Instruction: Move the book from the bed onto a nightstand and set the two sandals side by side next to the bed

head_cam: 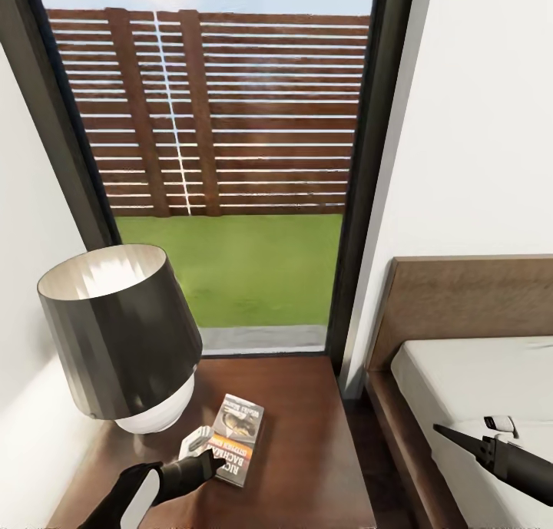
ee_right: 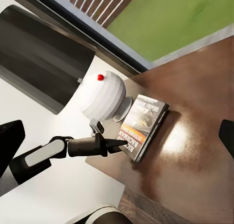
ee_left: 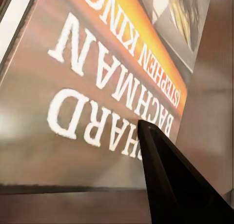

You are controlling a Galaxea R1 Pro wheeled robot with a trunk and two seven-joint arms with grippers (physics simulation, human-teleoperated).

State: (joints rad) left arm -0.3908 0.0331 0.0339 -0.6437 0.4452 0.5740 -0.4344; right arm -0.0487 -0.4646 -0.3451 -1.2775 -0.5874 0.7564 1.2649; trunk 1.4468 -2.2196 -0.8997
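The book (head_cam: 236, 438) is held just above the nightstand (head_cam: 307, 437) near its front edge, beside the lamp (head_cam: 123, 337). The left gripper (head_cam: 206, 458) is closed on the book's near end, grasping it. I cannot tell the right gripper's (head_cam: 449, 434) state above the bed (head_cam: 461, 375).

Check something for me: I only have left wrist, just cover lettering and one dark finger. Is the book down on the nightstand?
Observer: No. Head view shows the book held just above the nightstand top, cover up.
Operator: Anything crowding it?
Observer: A lamp stands close beside it, between the book and the wall.
Operator: Right hand?
Observer: The right hand hangs over the bed mattress, apart from the book.
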